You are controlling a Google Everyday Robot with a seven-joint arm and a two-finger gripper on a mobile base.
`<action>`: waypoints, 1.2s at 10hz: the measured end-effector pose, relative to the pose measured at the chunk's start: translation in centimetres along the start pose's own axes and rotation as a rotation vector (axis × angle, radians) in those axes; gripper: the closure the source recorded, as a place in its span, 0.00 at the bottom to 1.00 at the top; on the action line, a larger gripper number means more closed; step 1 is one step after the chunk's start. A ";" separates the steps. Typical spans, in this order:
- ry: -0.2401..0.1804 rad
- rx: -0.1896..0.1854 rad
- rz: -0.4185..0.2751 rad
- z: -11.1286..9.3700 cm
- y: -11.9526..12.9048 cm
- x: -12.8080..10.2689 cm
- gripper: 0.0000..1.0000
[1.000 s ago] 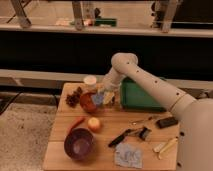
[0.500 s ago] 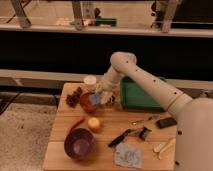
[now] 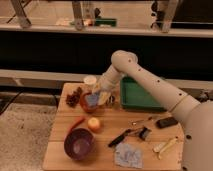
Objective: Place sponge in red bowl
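1. Moved since 1 s ago: gripper (image 3: 98, 96) slid a bit toward the left edge of the worktop and is now right over the red bowl (image 3: 84, 106). Everything else on the board looks the same.
2. Blue sponge (image 3: 91, 101) is at the mouth of the red bowl, just under the gripper. Bowl is near the back edge, left of center.
3. Gripper state: shut tbh. It's right on the sponge, and hasn't let go.
4. White cup (image 3: 90, 80) is just behind the red bowl at the back edge, w/ a dark clump (image 3: 74, 97) to the bowl's left.
5. Green tray (image 3: 137, 95) is at the back edge, right of the bowl, w/ the arm crossing over it.
6. Purple bowl (image 3: 79, 145) is by the front-left corner, well apart from the red one. Btw a yellow fruit (image 3: 94, 124) and a red pepper (image 3: 76, 123) lie between the two bowls.
7. Blue cloth (image 3: 128, 155) is at the front edge, approx the middle.
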 end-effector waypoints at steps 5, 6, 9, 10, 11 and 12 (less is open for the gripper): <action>0.009 -0.012 -0.001 1.0 -0.8 -0.2 1.00; 0.010 -0.014 0.001 1.1 -0.9 0.0 1.00; 0.007 -0.021 -0.004 1.2 -1.4 0.4 1.00; 0.007 -0.025 -0.005 1.3 -1.6 0.6 1.00; 0.006 -0.030 -0.006 1.5 -1.7 0.8 1.00; 0.005 -0.034 -0.006 1.7 -1.9 1.0 1.00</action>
